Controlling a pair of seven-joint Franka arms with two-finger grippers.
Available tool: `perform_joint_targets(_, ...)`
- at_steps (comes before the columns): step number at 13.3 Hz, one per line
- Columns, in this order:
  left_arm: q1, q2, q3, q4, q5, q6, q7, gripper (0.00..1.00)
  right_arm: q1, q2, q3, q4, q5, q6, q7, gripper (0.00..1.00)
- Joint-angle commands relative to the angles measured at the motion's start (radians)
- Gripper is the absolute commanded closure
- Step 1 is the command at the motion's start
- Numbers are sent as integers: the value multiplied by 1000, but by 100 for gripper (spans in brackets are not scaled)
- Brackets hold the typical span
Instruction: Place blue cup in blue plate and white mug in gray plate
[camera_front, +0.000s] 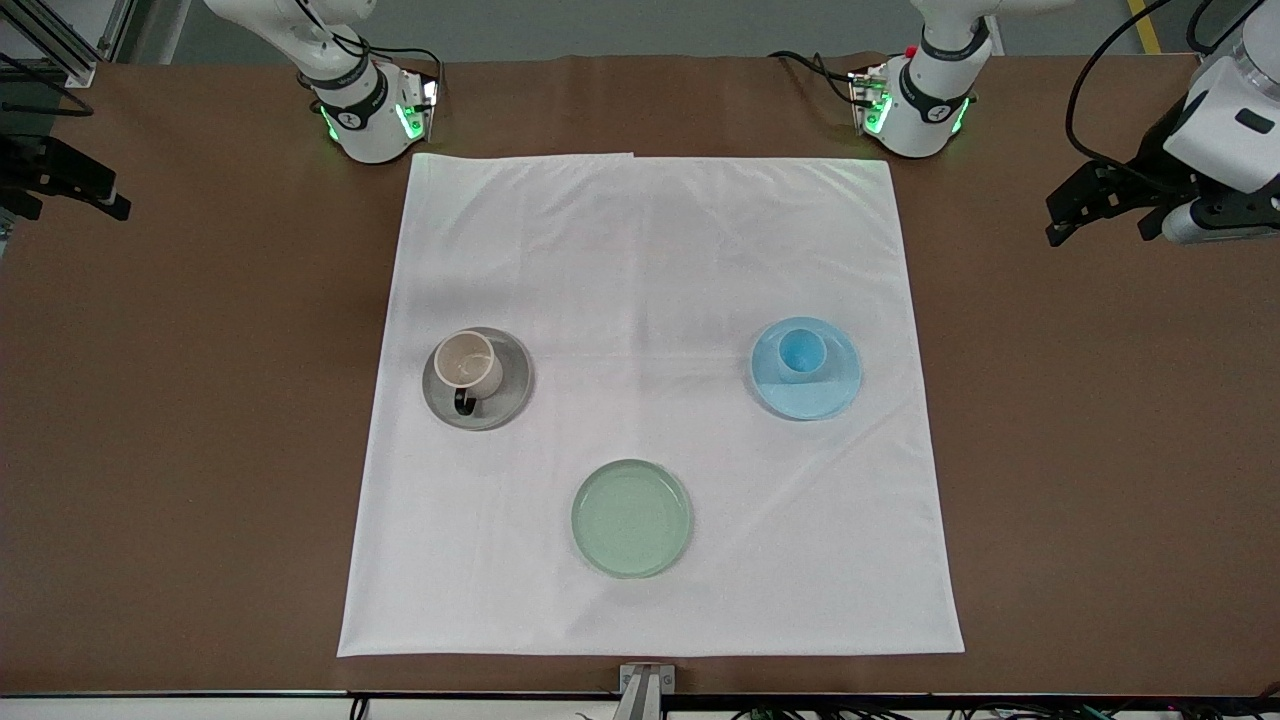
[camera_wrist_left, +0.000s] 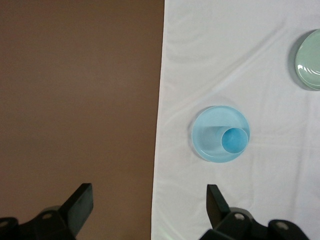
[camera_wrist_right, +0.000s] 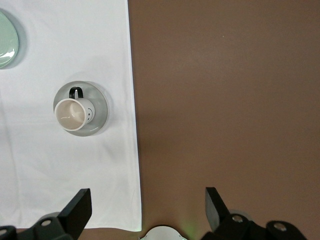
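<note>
The blue cup (camera_front: 800, 352) stands upright in the blue plate (camera_front: 822, 396), toward the left arm's end of the white cloth. The white mug (camera_front: 468, 364) stands upright on the gray plate (camera_front: 512, 384), toward the right arm's end, its black handle toward the front camera. My left gripper (camera_front: 1100, 222) is open and empty, high over the bare table off the cloth. Its wrist view (camera_wrist_left: 148, 200) shows the cup (camera_wrist_left: 235, 140) in the plate (camera_wrist_left: 207, 134). My right gripper (camera_front: 75, 195) is open and empty over the bare table at the other end. Its wrist view (camera_wrist_right: 147, 200) shows the mug (camera_wrist_right: 70, 114) on the gray plate (camera_wrist_right: 99, 107).
A pale green plate (camera_front: 631, 518) lies empty on the white cloth (camera_front: 650, 250), nearer the front camera, between the other two plates. It also shows in the left wrist view (camera_wrist_left: 310, 60) and the right wrist view (camera_wrist_right: 5, 40). Brown table (camera_front: 200, 450) surrounds the cloth.
</note>
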Motion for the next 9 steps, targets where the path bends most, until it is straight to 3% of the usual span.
perform_joint_targets(1,2,-6,5,17,18,-17,18,0,-22,-10,12,9,19,-2,-46,0)
perform_joint_targets(9,1,-5,7,24,19,-38,18,0,-22,-12,13,10,4,-3,-37,0)
